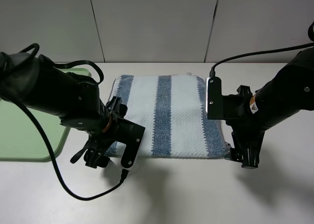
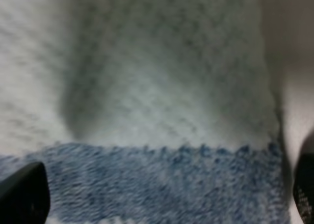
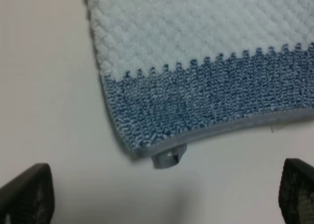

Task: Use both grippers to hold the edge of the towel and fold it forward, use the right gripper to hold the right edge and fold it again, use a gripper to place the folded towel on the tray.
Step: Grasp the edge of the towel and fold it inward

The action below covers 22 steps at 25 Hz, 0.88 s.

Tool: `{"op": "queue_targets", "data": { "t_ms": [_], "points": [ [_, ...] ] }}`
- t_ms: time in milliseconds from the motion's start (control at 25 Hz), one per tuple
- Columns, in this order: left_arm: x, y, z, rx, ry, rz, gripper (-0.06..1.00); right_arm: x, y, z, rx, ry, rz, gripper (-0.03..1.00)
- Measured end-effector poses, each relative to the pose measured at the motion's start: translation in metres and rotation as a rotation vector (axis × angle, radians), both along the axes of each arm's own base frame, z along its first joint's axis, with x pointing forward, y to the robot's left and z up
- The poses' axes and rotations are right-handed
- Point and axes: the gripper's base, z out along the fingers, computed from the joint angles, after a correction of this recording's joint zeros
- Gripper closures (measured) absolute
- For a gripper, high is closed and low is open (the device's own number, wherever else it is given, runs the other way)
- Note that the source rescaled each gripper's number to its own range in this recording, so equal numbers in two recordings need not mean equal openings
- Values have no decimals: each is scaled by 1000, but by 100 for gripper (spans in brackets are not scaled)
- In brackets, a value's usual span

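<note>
Terry cloth in broad blue-grey and pale white stripes, the towel [image 1: 167,113] lies flat on the plain white desk [image 1: 196,199] in the exterior high view, its stripes running away from the robot and its near edge stretching from one arm to the other. The black-clawed left hand [image 1: 95,157] hangs over the near corner on its own side, and the black-clawed right hand [image 1: 245,157] sits just beside the opposite near corner, but higher up, so the left is closer to its own end of that edge. The large flat light-green plastic tray [image 1: 29,135] lies outward of the left hand, apart from the cloth. In the left wrist view the blurred pile fills nearly everything; the two black fingertips [image 2: 22,194] stand spread wide with a blue-grey stripe lying between them, pinching nothing, though I cannot tell whether they touch the cloth. In the right wrist view the fingers are likewise spread and empty, over bare desk, with the towel's corner just ahead of them and roughly centred between them. The thin grey hem [image 3: 235,128] curves gently, and a small grey fabric loop [image 3: 169,159] pokes out at the corner toward the hand. The pile looks thick and soft, so I judge the edge will need a deep bite.
</note>
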Motion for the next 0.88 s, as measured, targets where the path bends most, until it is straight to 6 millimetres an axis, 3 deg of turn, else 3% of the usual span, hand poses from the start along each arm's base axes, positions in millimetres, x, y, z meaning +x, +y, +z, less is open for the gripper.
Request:
{"op": "queue_targets", "data": {
  "t_ms": [600, 880],
  "points": [
    [1, 4, -1, 58, 5, 17, -5, 4, 3, 2, 31, -48, 18, -3],
    [1, 4, -1, 63, 6, 20, -5, 9, 7, -18, 8, -13, 32, -3]
  ]
}}
